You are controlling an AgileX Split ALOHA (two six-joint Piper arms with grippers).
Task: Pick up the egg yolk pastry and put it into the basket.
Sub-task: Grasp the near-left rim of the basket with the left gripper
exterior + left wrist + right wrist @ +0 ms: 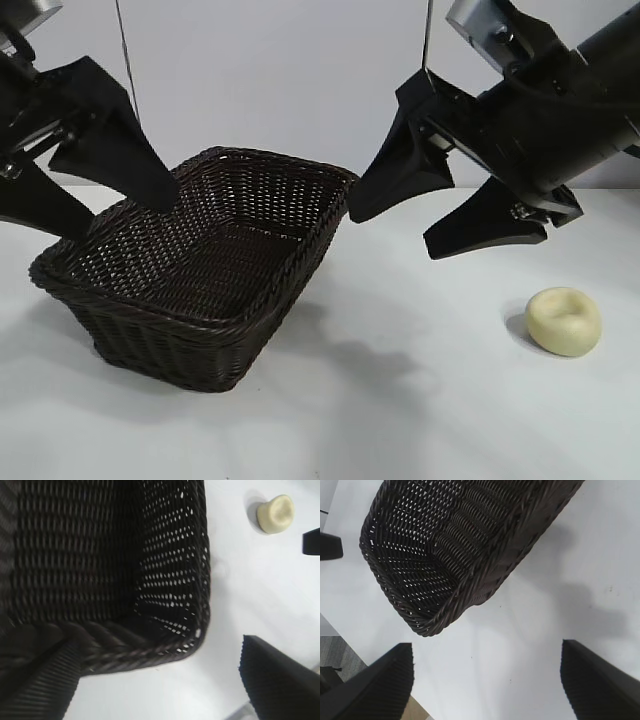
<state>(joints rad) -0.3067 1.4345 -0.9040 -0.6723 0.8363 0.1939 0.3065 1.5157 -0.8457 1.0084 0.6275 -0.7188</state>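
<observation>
The egg yolk pastry (565, 320), a pale cream bun with a dimpled top, lies on the white table at the right; the left wrist view shows the pastry (275, 513) far off. The dark woven basket (120, 290) stands left of centre with nothing in it. My right gripper (408, 230) hangs open above the table, between the basket and the pastry, above and to the left of the pastry, holding nothing. My left gripper (125, 215) is open too, raised over the basket's left rim (150, 655). The right wrist view shows the basket's corner (425, 622) beyond empty jaws.
The white table (400, 400) runs bare in front of the basket and around the pastry. A pale wall stands behind. In the right wrist view the table's edge (422, 707) shows near one finger.
</observation>
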